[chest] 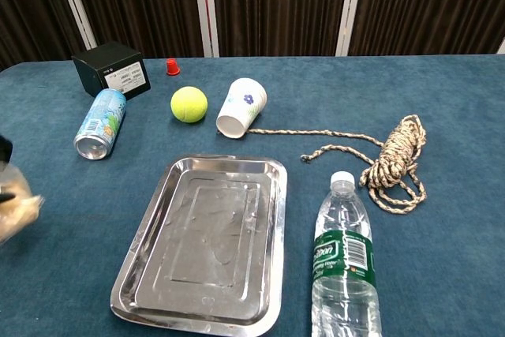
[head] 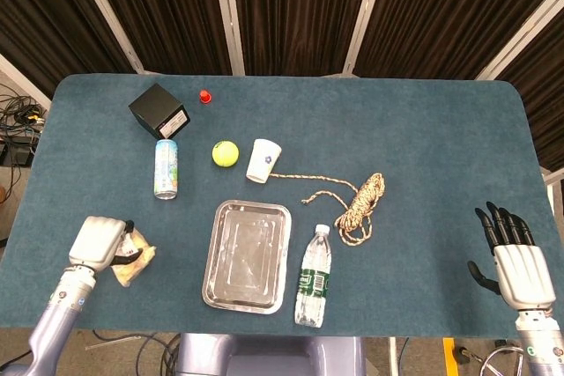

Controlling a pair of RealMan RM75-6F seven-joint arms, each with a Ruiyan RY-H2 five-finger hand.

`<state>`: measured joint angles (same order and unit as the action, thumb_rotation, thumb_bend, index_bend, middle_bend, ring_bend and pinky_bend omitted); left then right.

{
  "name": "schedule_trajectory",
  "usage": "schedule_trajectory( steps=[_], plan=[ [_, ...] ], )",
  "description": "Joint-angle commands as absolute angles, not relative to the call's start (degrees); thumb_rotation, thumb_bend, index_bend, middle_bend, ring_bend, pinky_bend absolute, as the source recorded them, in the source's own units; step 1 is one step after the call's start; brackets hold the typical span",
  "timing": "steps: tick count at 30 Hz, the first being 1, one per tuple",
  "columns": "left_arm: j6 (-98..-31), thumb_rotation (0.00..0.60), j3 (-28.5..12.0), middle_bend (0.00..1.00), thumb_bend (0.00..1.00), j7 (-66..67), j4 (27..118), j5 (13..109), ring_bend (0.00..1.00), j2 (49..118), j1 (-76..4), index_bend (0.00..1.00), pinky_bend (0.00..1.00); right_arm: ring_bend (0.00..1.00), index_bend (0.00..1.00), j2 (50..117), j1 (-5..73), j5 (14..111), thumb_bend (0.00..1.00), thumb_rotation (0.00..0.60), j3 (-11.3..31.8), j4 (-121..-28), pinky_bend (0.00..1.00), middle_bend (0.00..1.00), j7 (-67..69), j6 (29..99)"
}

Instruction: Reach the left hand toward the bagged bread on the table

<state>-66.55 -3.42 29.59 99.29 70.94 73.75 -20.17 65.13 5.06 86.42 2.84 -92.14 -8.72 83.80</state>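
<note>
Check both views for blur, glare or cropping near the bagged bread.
Head view: sharp and evenly lit; the left hand covers part of the bagged bread. Chest view: the bagged bread is smeared with motion blur and cropped by the left edge; the steel tray shows soft reflections but no harsh glare.

My head view looks steeply down from above the near edge, taking in the whole table [head: 423, 138]. My chest view sits low and nearer, facing across the table [chest: 442, 100] toward the curtains. Both share the tray [head: 218, 279] [chest: 150, 242] and everything around it.
</note>
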Motion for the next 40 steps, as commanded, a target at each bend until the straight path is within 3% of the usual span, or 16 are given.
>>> schedule_trajectory(
  steps=[1, 6, 13, 15, 17, 19, 20, 24, 30, 36, 40],
  plan=[
    [-69.33, 0.6, -4.87, 0.66, 0.34, 26.07, 104.14, 74.84, 0.59, 71.83, -20.33, 0.62, 0.68, 0.0, 0.0, 65.18, 5.07, 86.45, 0.3, 0.6, 2.79, -92.15, 0.1, 0.0, -8.85, 83.76],
    [-70.66, 0.6, -6.63, 0.64, 0.33, 25.02, 110.85, 79.63, 0.58, 72.23, -22.28, 0.6, 0.67, 0.0, 0.0, 65.2, 5.07, 86.49, 0.3, 0.6, 2.79, -92.11, 0.1, 0.0, -8.99, 83.79],
    [-68.67, 0.6, -7.68, 0.58, 0.31, 33.46, 113.64, 79.21, 0.53, 79.84, -26.53, 0.55, 0.6, 0.0, 0.0, 64.95, 5.0, 86.3, 0.3, 0.6, 2.9, -92.1, 0.1, 0.0, -8.27, 83.85],
    [-67.87, 0.6, -7.64, 0.46, 0.28, 36.57, 113.93, 77.31, 0.43, 81.86, -27.51, 0.47, 0.49, 0.0, 0.0, 64.86, 4.95, 86.34, 0.3, 0.6, 2.93, -92.06, 0.1, 0.0, -7.97, 83.97],
    [-67.54, 0.6, -7.37, 0.18, 0.21, 40.2, 114.43, 75.15, 0.19, 82.71, -28.12, 0.23, 0.27, 0.0, 0.0, 64.71, 4.88, 86.29, 0.3, 0.6, 2.97, -92.09, 0.1, 0.0, -7.6, 84.06],
    [-68.2, 0.6, -7.25, 0.02, 0.18, 42.08, 114.87, 74.29, 0.04, 83.11, -28.21, 0.06, 0.15, 0.0, 0.0, 64.6, 4.84, 86.18, 0.3, 0.6, 3.0, -92.05, 0.1, 0.0, -7.3, 84.07],
    [-68.66, 0.6, -7.11, 0.0, 0.17, 42.69, 115.0, 74.14, 0.01, 83.02, -28.11, 0.02, 0.11, 0.0, 0.0, 64.55, 4.81, 86.15, 0.3, 0.6, 3.02, -92.01, 0.1, 0.0, -7.2, 84.1],
    [-71.08, 0.6, -6.48, 0.0, 0.17, 42.3, 116.04, 74.03, 0.0, 80.49, -26.71, 0.0, 0.09, 0.0, 0.0, 64.41, 4.72, 85.94, 0.3, 0.6, 3.09, -92.13, 0.1, 0.0, -7.12, 84.15],
    [-77.84, 0.6, -2.52, 0.0, 0.16, 32.5, 114.04, 78.15, 0.0, 70.24, -19.77, 0.0, 0.09, 0.0, 0.0, 64.62, 4.87, 85.89, 0.3, 0.6, 2.89, -92.31, 0.1, 0.0, -8.25, 83.62],
    [-86.33, 0.6, 1.93, 0.0, 0.09, 22.26, 104.09, 83.91, 0.0, 64.15, -12.08, 0.0, 0.05, 0.0, 0.0, 65.09, 4.91, 86.01, 0.3, 0.6, 2.81, -92.12, 0.1, 0.0, -9.95, 83.7],
    [-88.04, 0.6, 4.22, 0.0, 0.03, 14.37, 97.42, 85.24, 0.0, 63.03, -8.68, 0.0, 0.0, 0.0, 0.0, 65.24, 4.88, 85.7, 0.3, 0.6, 2.87, -92.17, 0.1, 0.0, -10.67, 83.66]
  ],
)
